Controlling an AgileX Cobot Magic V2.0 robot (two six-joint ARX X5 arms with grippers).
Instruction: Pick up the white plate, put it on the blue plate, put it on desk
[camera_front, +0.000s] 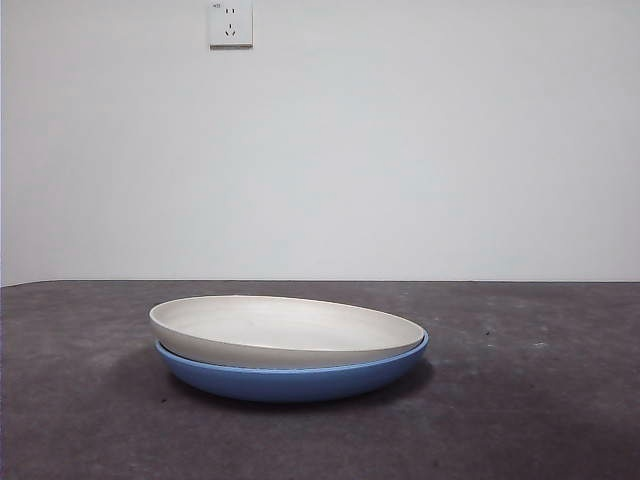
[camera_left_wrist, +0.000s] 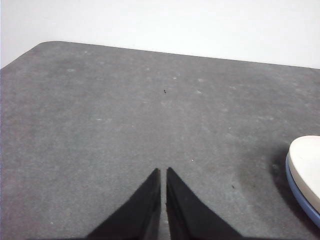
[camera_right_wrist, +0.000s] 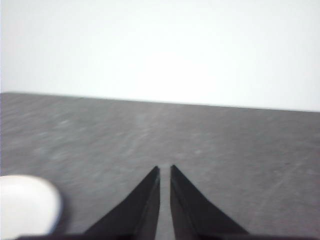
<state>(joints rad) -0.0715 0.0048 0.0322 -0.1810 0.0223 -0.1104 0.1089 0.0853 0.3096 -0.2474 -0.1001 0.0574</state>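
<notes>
While the front view is showing the white plate (camera_front: 285, 328) sitting tilted in the blue plate (camera_front: 290, 380) on the desk (camera_front: 540, 400) at lower centre, both wrist views are cutting it off at their edges; left gripper (camera_left_wrist: 163, 172) and right gripper (camera_right_wrist: 164, 169) are hovering nearly closed, empty.

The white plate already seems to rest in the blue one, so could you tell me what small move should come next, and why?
Probably draw the right gripper back and leave the stack alone. The white plate sits tilted inside the blue plate on the desk, so stacking looks done. The left gripper and right gripper both hold nothing, jaws nearly closed, beside the plates.
</notes>
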